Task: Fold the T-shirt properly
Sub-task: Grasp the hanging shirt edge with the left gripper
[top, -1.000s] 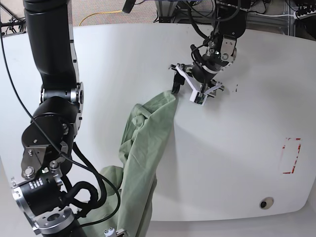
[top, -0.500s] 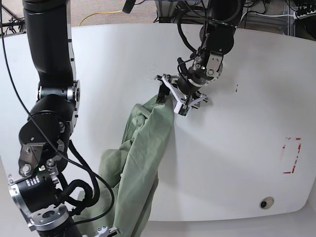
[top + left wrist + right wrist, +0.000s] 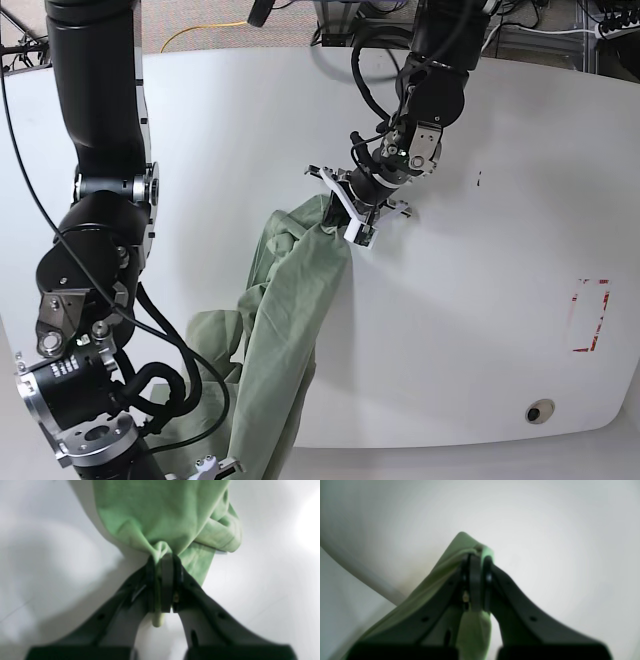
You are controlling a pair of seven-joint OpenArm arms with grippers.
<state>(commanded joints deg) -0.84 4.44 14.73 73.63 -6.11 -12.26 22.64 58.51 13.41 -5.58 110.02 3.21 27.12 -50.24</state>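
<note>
On the white table [image 3: 480,300], the T-shirt [image 3: 290,330] is not folded at all yet. It is bunched up into one long, wrinkly strip. No sleeve, collar or label can be picked out in any view, so the shirt has not been spread flat. That has to come first, and all the folds are left to do after it. The job looks to be right at its start.

The strip runs from near the middle of the table down to the near edge, on the left side of the base view. Its long way goes from far to near, leaning a little to the left as it comes closer. The far tip points toward the back of the table. The near end spills over the table's edge and hangs down.

The left gripper [image 3: 340,205] has its two fingers pressed tight together on the far tip of the shirt. The left wrist view shows a small pinch of green cloth squeezed between them, and the rest fans out past the fingers.

The right gripper [image 3: 476,562] is also closed tight on a bit of green cloth. This view is blurry, so it is probably the near end, low by the table's edge, but I cannot be sure.
</note>
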